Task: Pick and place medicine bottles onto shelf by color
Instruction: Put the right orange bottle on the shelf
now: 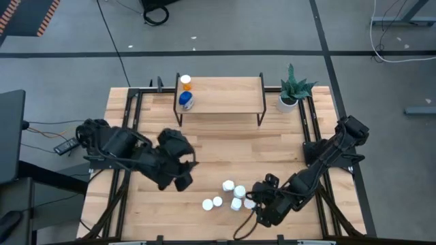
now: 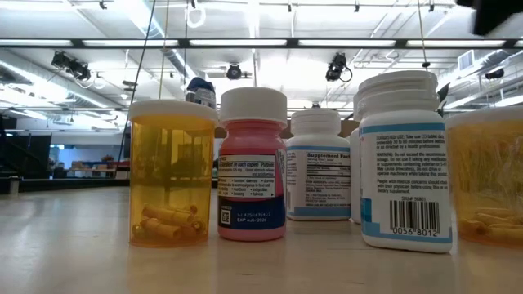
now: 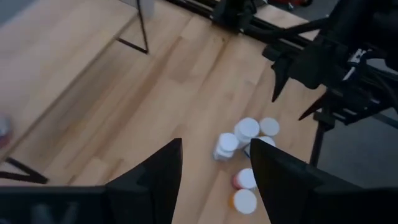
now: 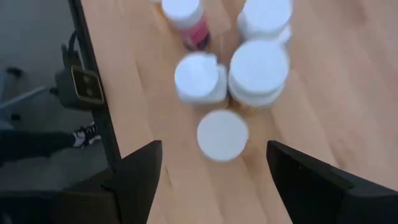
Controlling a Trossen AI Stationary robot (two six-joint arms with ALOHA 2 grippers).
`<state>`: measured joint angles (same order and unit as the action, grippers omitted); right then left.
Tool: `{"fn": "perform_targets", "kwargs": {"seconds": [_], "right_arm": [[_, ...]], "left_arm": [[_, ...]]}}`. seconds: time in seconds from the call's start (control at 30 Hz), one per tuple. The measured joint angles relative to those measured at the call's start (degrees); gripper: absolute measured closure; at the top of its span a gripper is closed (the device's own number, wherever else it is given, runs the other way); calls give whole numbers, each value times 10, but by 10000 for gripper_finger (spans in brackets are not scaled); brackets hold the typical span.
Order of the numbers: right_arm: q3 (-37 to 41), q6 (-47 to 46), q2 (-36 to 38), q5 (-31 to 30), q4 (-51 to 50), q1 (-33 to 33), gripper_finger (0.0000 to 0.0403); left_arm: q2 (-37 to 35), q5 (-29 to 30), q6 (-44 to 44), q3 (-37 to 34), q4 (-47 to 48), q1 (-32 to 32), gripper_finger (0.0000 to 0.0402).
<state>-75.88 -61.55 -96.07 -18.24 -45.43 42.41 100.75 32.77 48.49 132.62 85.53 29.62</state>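
Observation:
Several white-capped medicine bottles [image 1: 230,194] stand upright in a cluster on the table near its near edge. The low view shows them close up: two orange ones [image 2: 172,173], a pink one [image 2: 252,167] and white ones [image 2: 404,159]. An orange bottle [image 1: 185,83] and a blue bottle [image 1: 185,101] are on the left end of the shelf [image 1: 225,96] at the far side. My left gripper [image 1: 180,178] [image 3: 216,146] hovers open, left of the cluster. My right gripper [image 1: 257,204] [image 4: 214,146] is open just right of the cluster, with a white cap [image 4: 222,134] ahead of its fingers.
A potted green plant [image 1: 293,92] stands on the table right of the shelf. Black rails [image 1: 313,129] run along the table's left and right sides. Bare wood lies between the shelf and the cluster [image 1: 231,146].

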Motion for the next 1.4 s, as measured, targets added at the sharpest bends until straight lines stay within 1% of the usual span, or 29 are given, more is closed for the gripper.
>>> {"fn": "perform_targets", "kwargs": {"seconds": [0.07, 0.13, 0.27, 0.33, 0.43, 0.53, 0.6, 0.77, 0.87, 0.97, 1.07, 1.2, 1.27, 1.33, 1.4], "right_arm": [[20, -6, 0, 0, 13, 7, 106], [44, -6, 0, 0, 48, 11, 106], [76, 29, 0, -1, 105, 10, 106], [82, 53, 0, -6, 111, 7, 106], [83, 89, 0, -15, 110, 4, 106], [83, 114, -4, -18, 111, 0, 106], [83, 114, -7, -18, 109, -1, 106], [83, 82, -12, -16, 116, 5, 106], [83, 58, -12, -16, 119, 16, 106], [83, 41, -12, -22, 123, 28, 106], [83, 37, -17, -27, 123, 34, 106], [83, 33, -30, -27, 133, 34, 106], [80, 28, -37, -27, 136, 27, 106], [80, 27, -39, -30, 133, 23, 106], [80, 26, -41, -35, 135, 15, 106]], "left_arm": [[13, -11, -5, 0, -10, -2, 207], [26, -32, -18, 0, -26, -2, 205], [57, -80, -41, 0, -43, -9, 204], [68, -102, -60, 0, -49, -16, 205], [82, -117, -98, 0, -57, -24, 213], [98, -129, -158, -1, -61, -31, 223], [104, -150, -197, -19, -78, -38, 229], [96, -221, -265, -145, -170, -56, 244], [65, -236, -268, -226, -215, -65, 256], [6, -236, -258, -320, -289, -75, 268], [-72, -238, -226, -433, -400, -84, 278], [-162, -266, -176, -570, -538, -89, 285], [-193, -269, -154, -616, -588, -83, 285], [-221, -261, -141, -648, -614, -74, 283], [-246, -238, -139, -669, -658, -64, 283]]}}
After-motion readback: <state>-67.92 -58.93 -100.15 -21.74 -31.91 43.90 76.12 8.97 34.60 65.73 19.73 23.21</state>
